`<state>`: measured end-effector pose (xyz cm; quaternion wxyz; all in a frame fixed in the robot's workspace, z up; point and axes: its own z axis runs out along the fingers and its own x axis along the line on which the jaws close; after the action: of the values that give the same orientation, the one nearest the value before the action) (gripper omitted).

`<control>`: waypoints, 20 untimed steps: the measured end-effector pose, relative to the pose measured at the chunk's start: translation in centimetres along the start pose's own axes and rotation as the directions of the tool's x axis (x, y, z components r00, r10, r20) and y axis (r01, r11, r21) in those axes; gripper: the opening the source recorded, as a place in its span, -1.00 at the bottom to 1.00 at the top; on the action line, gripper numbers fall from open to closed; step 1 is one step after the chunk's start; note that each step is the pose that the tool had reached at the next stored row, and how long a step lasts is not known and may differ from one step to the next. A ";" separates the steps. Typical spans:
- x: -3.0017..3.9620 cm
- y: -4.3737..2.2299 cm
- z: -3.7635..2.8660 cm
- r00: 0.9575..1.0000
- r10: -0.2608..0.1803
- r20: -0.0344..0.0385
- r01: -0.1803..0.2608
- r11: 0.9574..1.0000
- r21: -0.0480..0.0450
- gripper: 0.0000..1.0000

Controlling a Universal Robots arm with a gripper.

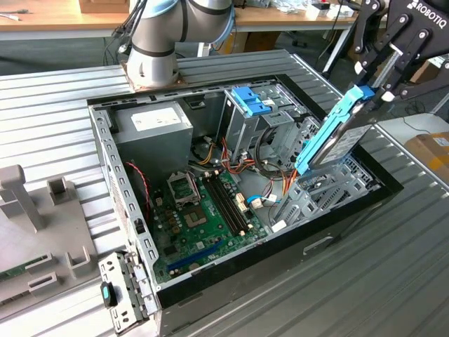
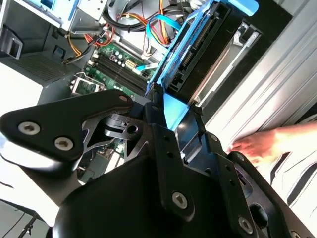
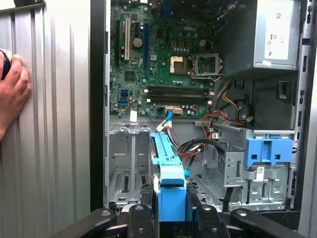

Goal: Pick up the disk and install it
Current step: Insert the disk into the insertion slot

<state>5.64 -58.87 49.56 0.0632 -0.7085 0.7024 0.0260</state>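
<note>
– Okay, counts, big to small?
– One ribbed metal table (image 1: 42,112), one open computer case (image 1: 112,175) lying on it, and one arm (image 1: 158,35) based at the upper middle of the exterior view. Inside the case: one grey power-supply box (image 1: 154,125), one green motherboard (image 1: 200,217), and one metal cage (image 1: 242,137) with one blue latch (image 1: 250,100) on top.
– Task stuff?
– One disk (image 1: 335,133), one gripper (image 1: 375,81). Plus one hand (image 3: 12,91) on the table beside the case in the first wrist view.
– Gripper state?
– Fingers clamped on the disk's upper end, disk up in the air, off the table. The first wrist view has the blue end pinched between the two fingers.
– Where's the disk?
– Upper part of the frame toward the exterior view's right, over the case's drive-bay corner, near the cage.
– Which way does it point?
– It stands on edge, long axis steeply tilted. Upper end is up toward the exterior view's right, at the gripper. Lower end is down toward the exterior view's left, dipping inside the case rim. A blue rail runs along the long edge facing the camera.
– Lower end touching the bay?
– Can't tell.
</note>
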 end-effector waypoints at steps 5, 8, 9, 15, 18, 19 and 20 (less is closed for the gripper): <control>-0.22 3.69 -0.17 1.000 0.000 0.005 0.000 1.000 0.000 -0.28; -0.28 5.19 -0.25 1.000 0.000 0.006 0.000 1.000 0.000 -0.28; -0.29 5.55 -0.27 1.000 0.000 0.006 0.000 1.000 0.000 -0.28; -0.30 7.05 -0.35 1.000 0.014 0.005 -0.014 1.000 0.002 -0.28; -0.31 7.86 -0.43 0.999 0.034 0.005 -0.034 0.999 0.005 -0.28; -0.34 7.86 -0.63 0.999 0.042 0.005 -0.042 0.999 0.006 -0.28; -0.36 7.85 -0.85 0.999 0.048 0.004 -0.048 0.999 0.006 -0.28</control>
<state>-2.25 -58.65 50.03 0.0664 -0.6913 0.7191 0.0267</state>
